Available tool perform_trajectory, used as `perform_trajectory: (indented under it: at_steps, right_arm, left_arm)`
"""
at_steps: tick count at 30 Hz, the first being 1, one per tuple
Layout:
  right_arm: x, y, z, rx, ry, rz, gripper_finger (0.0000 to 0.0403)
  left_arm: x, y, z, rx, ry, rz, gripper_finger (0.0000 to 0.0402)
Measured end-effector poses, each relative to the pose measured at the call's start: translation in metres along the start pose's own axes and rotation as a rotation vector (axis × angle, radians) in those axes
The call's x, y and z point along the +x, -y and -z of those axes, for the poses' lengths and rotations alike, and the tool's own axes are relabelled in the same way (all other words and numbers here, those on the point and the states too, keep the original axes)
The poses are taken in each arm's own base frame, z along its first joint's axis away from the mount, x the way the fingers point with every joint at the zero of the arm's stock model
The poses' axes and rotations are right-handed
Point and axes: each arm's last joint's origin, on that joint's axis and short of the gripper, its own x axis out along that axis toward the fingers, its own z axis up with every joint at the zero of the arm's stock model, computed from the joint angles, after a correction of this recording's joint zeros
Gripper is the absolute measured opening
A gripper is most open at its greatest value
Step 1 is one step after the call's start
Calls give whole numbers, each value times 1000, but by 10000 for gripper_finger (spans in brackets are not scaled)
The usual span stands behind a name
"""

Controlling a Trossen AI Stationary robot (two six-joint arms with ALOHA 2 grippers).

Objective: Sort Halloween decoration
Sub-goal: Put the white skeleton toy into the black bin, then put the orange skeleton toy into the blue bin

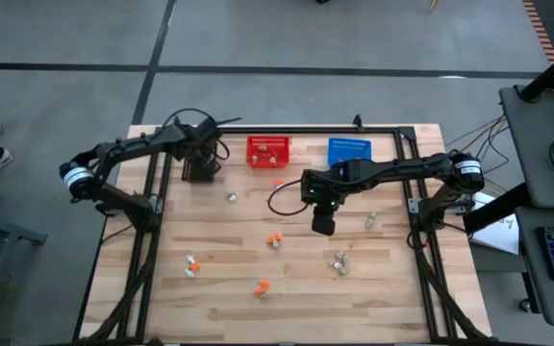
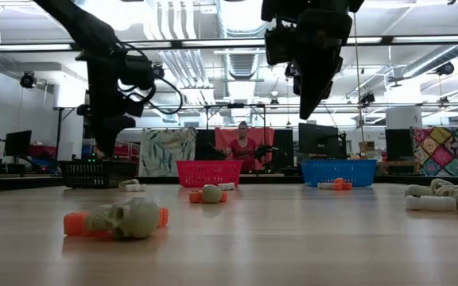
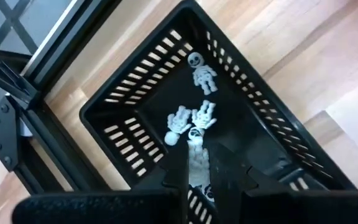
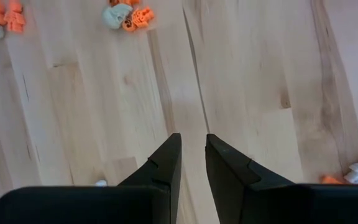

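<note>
Trinkets lie scattered over the wooden table (image 1: 219, 298) seen from above: an orange pair (image 1: 274, 239) near the middle, an orange one (image 1: 263, 286) toward the near edge, a white and orange pair (image 1: 191, 264) to the left, pale ones (image 1: 340, 260) to the right. Three baskets stand along the far edge: black (image 1: 201, 169), red (image 1: 267, 151), blue (image 1: 348, 150). The left gripper (image 1: 200, 154) hangs over the black basket. The right gripper (image 1: 323, 224) hangs above bare wood near the middle, between the orange pair and the pale ones.

From table height, a grey skull (image 2: 131, 218) rests against an orange piece (image 2: 75, 223) close by. A person (image 2: 243, 147) sits far behind the red basket (image 2: 208, 171).

The left wrist camera looks down into the black basket (image 3: 135, 124), where small white skeletons (image 3: 202, 74) lie on the floor. The fingers (image 3: 225, 168) show only a thin slit between them and grip a white skeleton.

The right wrist camera shows its fingers (image 4: 166, 162) a narrow gap apart, empty, over bare wood, with a skull and orange pieces (image 4: 129, 15) well beyond.
</note>
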Motion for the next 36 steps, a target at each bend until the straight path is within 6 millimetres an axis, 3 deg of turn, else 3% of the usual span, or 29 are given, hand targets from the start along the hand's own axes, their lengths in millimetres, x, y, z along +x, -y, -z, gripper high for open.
perform_trajectory:
  at_steps: [7,18,25,36]
  right_arm:
    - [0,0,-1,-1,8,-1,61]
    - [0,-1,-1,21,8,-1,77]
    - [1,-8,1,29,4,-4,76]
    - [4,-32,8,18,-16,-26,71]
  left_arm:
    - [3,1,-1,18,-5,0,34]
    - [3,1,-1,17,-4,-15,117]
    - [1,2,-1,-6,2,-13,141]
    - [-32,34,8,44,137,52,139]
